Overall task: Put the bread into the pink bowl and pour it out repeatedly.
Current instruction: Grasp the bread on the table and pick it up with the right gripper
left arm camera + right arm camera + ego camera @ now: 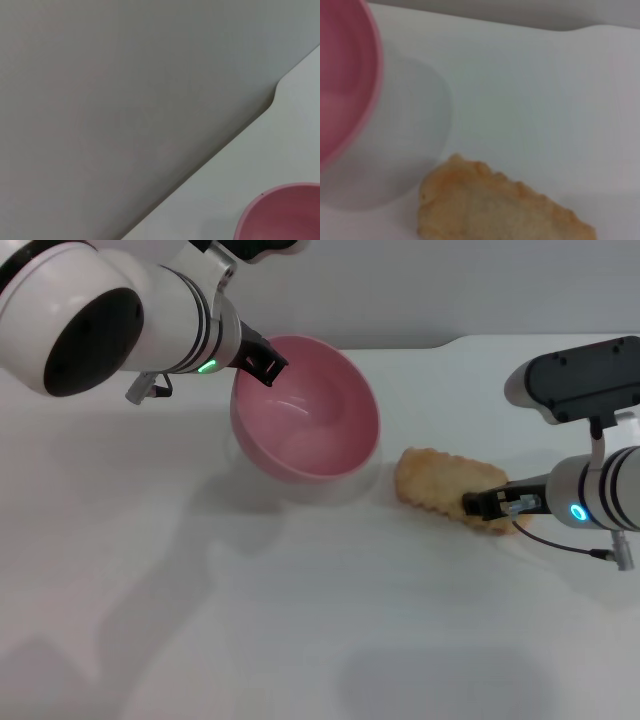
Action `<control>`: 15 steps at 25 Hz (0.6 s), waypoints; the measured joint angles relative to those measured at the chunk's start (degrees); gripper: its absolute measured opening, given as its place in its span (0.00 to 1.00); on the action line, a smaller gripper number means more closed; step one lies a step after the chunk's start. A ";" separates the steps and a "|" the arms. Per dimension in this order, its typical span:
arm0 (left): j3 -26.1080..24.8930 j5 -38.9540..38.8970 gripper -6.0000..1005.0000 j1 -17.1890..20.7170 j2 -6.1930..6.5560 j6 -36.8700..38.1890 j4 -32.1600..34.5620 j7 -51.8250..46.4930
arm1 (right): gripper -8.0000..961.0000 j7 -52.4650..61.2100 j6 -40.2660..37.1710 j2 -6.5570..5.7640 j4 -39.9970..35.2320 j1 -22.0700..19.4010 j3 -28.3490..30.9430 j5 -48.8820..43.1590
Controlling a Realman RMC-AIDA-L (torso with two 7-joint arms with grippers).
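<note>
The pink bowl [310, 430] hangs tilted above the table, its mouth turned toward the bread and nothing inside it. My left gripper [265, 362] is shut on the bowl's far left rim. The bread [440, 485] lies flat on the table just right of the bowl, plain tan side up. My right gripper [490, 505] sits low at the loaf's right end, overlapping it. The left wrist view catches only an edge of the bowl [285, 215]. In the right wrist view the bread [495, 210] is close, with the bowl [340, 90] beyond it.
The white table [250, 620] stretches toward me in front of the bowl and bread. Its back edge [480, 338] has a step behind the bread, with a grey wall beyond.
</note>
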 joint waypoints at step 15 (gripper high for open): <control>-0.22 0.38 0.04 1.28 0.17 1.79 -1.99 0.02 | 0.49 -1.31 12.28 0.19 -30.84 -8.28 2.44 -6.82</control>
